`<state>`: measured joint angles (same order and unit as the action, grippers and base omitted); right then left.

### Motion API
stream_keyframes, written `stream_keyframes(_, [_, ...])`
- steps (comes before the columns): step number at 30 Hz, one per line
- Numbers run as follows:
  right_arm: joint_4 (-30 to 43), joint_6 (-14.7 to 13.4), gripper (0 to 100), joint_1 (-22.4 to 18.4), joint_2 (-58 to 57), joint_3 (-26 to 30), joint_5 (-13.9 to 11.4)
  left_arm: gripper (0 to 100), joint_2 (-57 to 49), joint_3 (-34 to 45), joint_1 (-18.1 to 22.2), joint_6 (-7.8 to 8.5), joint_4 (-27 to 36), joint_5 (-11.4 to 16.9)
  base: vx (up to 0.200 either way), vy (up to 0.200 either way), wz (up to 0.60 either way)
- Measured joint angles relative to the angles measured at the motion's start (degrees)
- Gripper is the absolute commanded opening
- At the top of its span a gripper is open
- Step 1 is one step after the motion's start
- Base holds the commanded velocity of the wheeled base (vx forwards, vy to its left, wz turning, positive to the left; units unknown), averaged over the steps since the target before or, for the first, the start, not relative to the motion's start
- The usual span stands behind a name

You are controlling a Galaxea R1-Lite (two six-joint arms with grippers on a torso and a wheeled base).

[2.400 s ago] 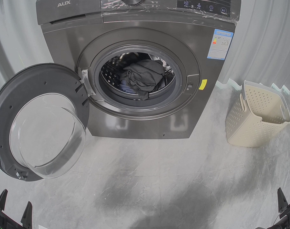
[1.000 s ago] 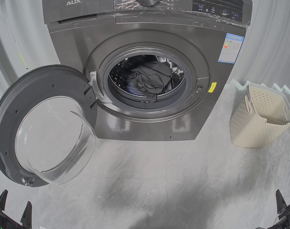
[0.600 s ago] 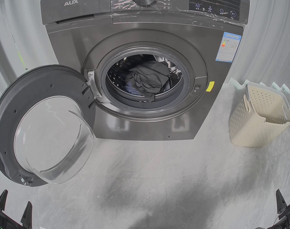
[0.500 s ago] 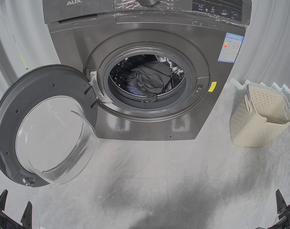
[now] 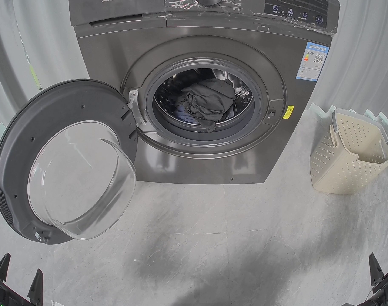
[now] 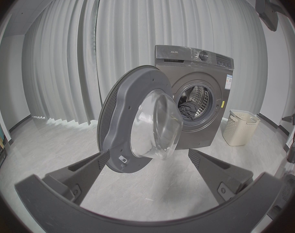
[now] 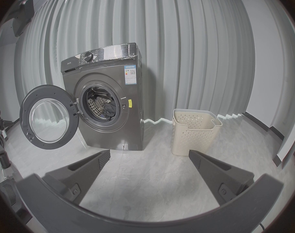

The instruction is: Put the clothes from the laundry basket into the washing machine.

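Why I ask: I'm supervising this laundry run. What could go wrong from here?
A fold of the dark clothes droops onto the drum's front lip, so it could get pinched if the door closes. That door stands open on the robot's left, where the left gripper could strike it.

Left gripper [image 6: 147, 156] low, well back from the work, fingers spread wide. Right gripper [image 7: 149, 155] likewise low, fingers apart.

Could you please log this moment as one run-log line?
clothes: inside washing machine | door: open | laundry basket: looks empty | left gripper: open | right gripper: open
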<state>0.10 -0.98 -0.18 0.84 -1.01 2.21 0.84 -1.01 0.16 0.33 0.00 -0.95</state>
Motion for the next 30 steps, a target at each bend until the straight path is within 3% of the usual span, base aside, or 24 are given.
stream_keyframes(19, [0.0,0.0,100,0.0,0.0,0.0,0.0,100,0.0,0.0,0.0,0.02,0.0,0.0,0.0,0.0,0.09])
stream_keyframes(30, [0.0,0.0,100,0.0,0.0,0.0,0.0,100,0.1,0.0,0.0,0.1,0.0,0.1,0.0,0.2,0.0])
